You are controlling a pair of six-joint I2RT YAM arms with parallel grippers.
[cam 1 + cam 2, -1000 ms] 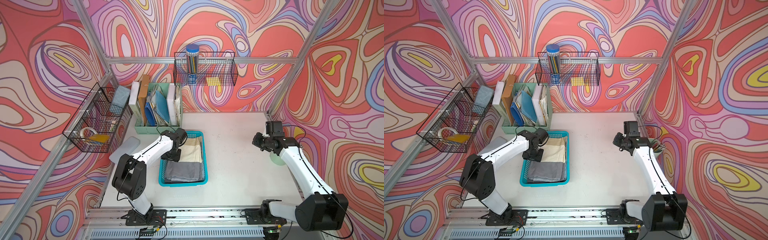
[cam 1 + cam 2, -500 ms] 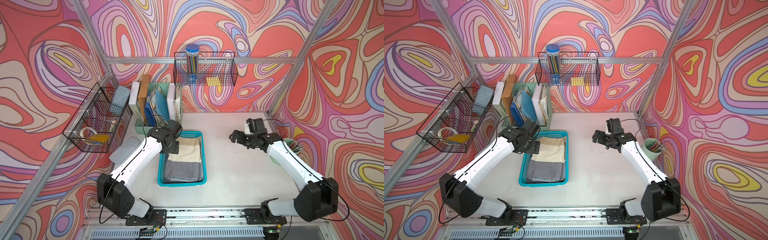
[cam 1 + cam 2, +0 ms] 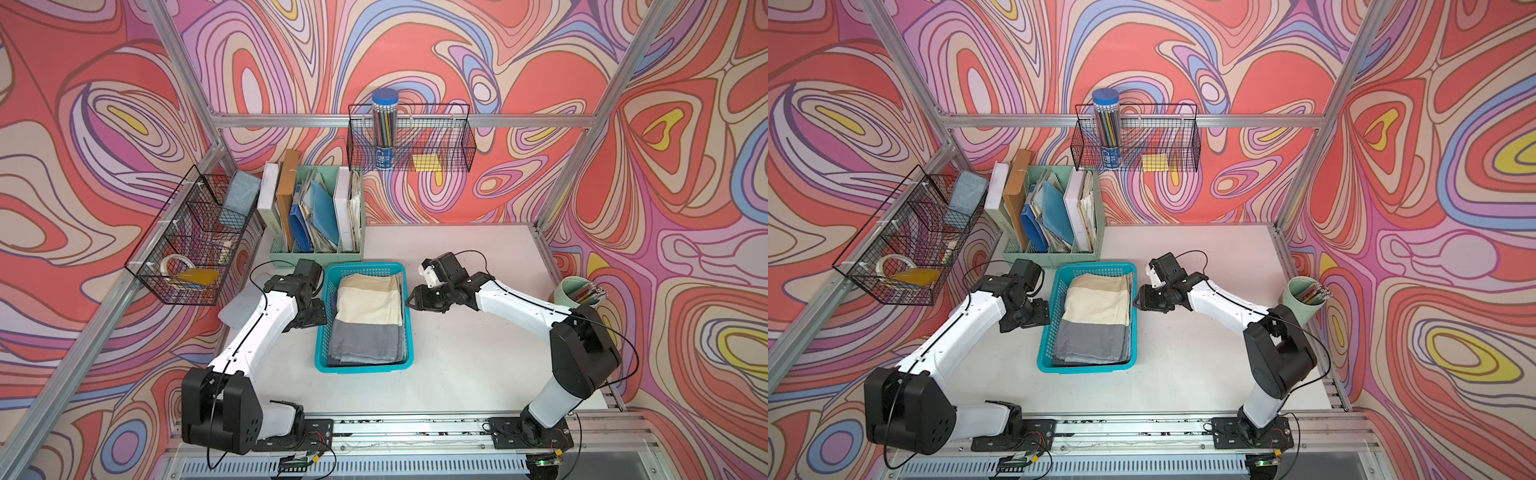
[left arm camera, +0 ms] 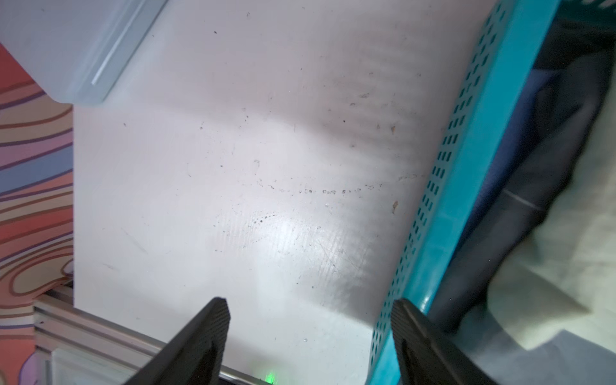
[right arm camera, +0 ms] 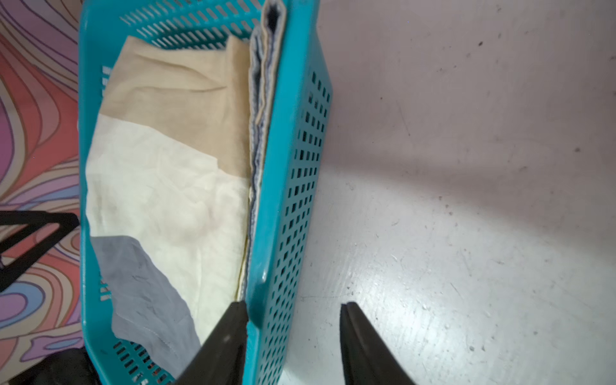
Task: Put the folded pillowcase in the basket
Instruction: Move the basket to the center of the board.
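The turquoise basket (image 3: 361, 368) (image 3: 1086, 368) stands mid-table. Inside it lies the folded pillowcase (image 3: 370, 303) (image 3: 1098, 303), banded beige, cream and grey. My left gripper (image 3: 316, 320) (image 3: 1034, 318) is just outside the basket's left wall. In the left wrist view it (image 4: 308, 301) is open over bare table, one finger over the basket's rim (image 4: 466, 166). My right gripper (image 3: 415, 301) (image 3: 1142, 301) is at the right wall. In the right wrist view it (image 5: 293, 304) is open and straddles the rim (image 5: 286, 133), beside the pillowcase (image 5: 160, 186).
A mint file organiser (image 3: 318, 216) stands right behind the basket. Black wire baskets hang on the left wall (image 3: 187, 241) and the back wall (image 3: 409, 143). A green pencil cup (image 3: 575, 293) is at the table's right edge. A translucent plastic box (image 3: 241, 305) lies under my left arm.
The left gripper has come out from over the basket's far left corner to its left side. The right gripper has swung from the table's right edge to the basket's right wall.
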